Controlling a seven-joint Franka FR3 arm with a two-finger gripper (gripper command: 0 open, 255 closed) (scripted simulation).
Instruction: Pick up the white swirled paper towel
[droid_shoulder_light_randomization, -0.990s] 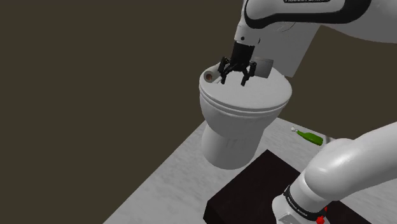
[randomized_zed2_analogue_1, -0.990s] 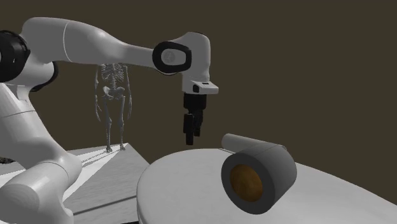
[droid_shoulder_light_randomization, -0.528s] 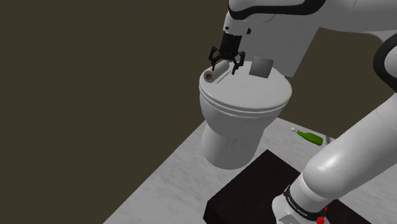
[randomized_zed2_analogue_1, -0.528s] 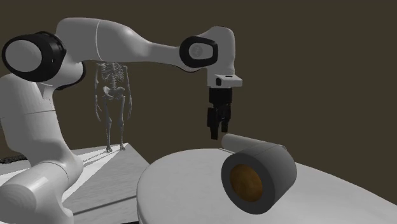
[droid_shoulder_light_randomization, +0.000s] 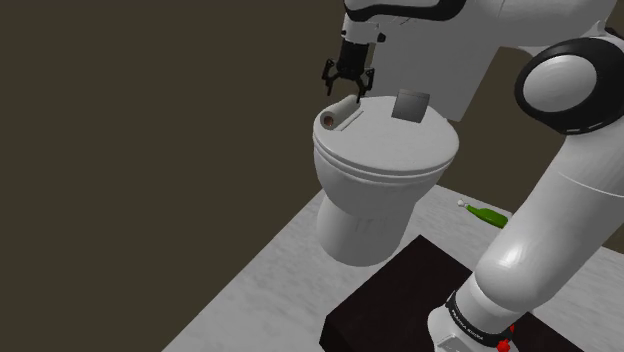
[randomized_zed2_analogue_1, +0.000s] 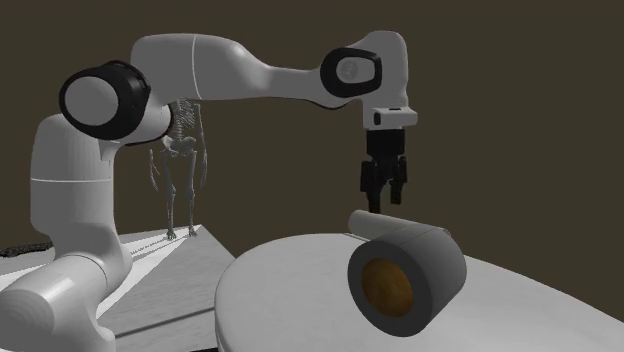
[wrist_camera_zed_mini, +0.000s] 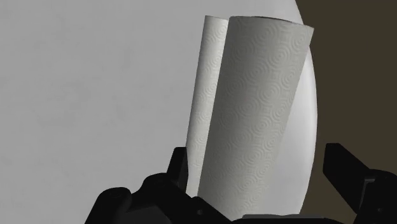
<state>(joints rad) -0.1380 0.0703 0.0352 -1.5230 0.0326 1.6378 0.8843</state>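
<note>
The white paper towel roll (droid_shoulder_light_randomization: 337, 116) lies on its side on the closed toilet lid (droid_shoulder_light_randomization: 395, 150), at the lid's edge on the shoulder view's left. In the wrist view its swirl-embossed sheet (wrist_camera_zed_mini: 254, 121) runs lengthwise away from the hand. In the second exterior view the roll (randomized_zed2_analogue_1: 405, 275) is close up, its brown core facing the camera. My black gripper (droid_shoulder_light_randomization: 346, 92) hangs just above the roll's far end, open, with nothing in it. The fingers (wrist_camera_zed_mini: 347, 168) stand apart on either side of the roll (randomized_zed2_analogue_1: 384, 203).
The white toilet (droid_shoulder_light_randomization: 370, 215) stands on a marbled floor. A grey square plate (droid_shoulder_light_randomization: 411, 105) sits behind the lid. A green bottle (droid_shoulder_light_randomization: 487, 214) lies on the floor beside the dark stand (droid_shoulder_light_randomization: 400, 300). A skeleton (randomized_zed2_analogue_1: 178, 165) stands far off.
The gripper has travelled from over the lid's middle toward the shoulder view's left and now hovers over the roll. It stayed open; the roll has not moved.
</note>
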